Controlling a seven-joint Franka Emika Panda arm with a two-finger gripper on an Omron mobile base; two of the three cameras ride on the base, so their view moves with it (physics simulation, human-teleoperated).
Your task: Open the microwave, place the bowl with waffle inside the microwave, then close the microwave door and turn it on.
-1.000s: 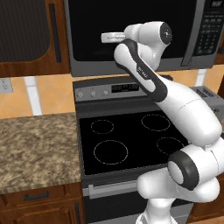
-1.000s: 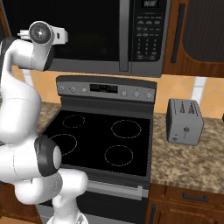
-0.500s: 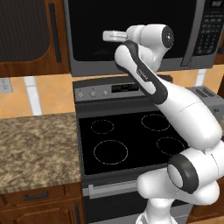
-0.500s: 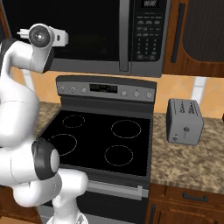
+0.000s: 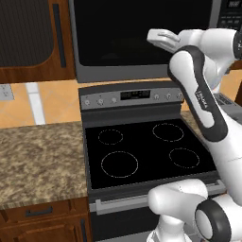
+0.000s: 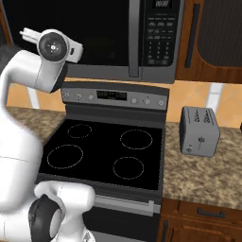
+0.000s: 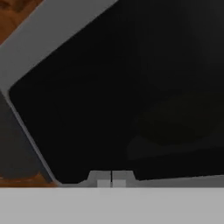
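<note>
The microwave [image 5: 137, 33] hangs above the stove, its microwave door [image 6: 94, 28] shut, with a long vertical handle [image 6: 134, 38] and the button panel [image 6: 160, 28] at its right. My gripper [image 5: 151, 36] is raised in front of the black glass, near its lower edge, and is also seen at the left of the right base view [image 6: 26, 34]. In the hand view the fingertips [image 7: 103, 178] are pressed together with nothing between them, facing the dark window [image 7: 122, 87]. The bowl shows faintly through the window, inside the microwave; the waffle can't be made out.
A black glass stove top [image 5: 146, 151] lies below, with its control panel [image 6: 113, 94] behind. Granite counter [image 5: 38, 156] runs to the left. A small grey toaster [image 6: 199, 131] stands on the right counter. Brown cabinets [image 5: 28, 38] flank the microwave.
The arm has swung so that the hand sits further right across the microwave front in the left base view, and the hand has rolled. The gripper stayed shut.
</note>
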